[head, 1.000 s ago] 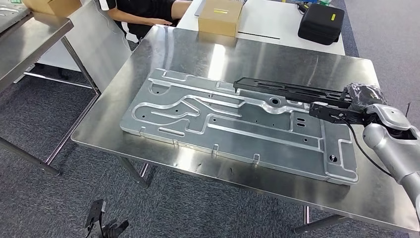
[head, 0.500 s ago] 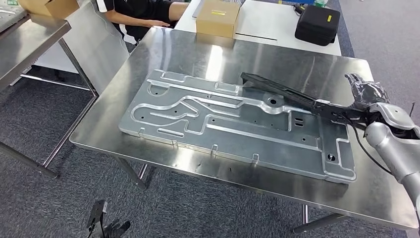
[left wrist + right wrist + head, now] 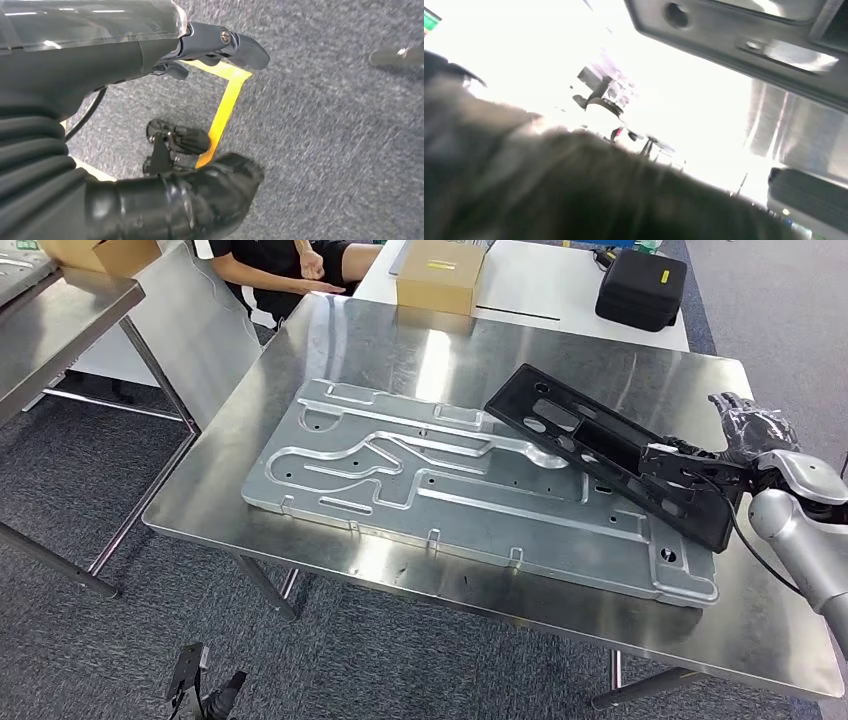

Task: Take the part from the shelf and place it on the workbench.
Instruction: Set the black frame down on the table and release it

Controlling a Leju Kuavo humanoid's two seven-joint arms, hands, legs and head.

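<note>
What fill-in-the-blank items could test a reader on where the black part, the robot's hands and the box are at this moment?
1. The black part is held by the robot's ____ hand.
2. The black part lies across the far right end of the silver ____.
3. The cardboard box sits on the ____ table beyond the workbench.
4. The left hand hangs above grey ____.

Missing words: right; plate; white; carpet

Beyond the steel table: cardboard box [image 3: 441, 275] and black zip case [image 3: 644, 287] on white table [image 3: 545, 285]; seated person [image 3: 290, 265]; grey carpet [image 3: 90, 660]; another box [image 3: 100, 254] far left.
</note>
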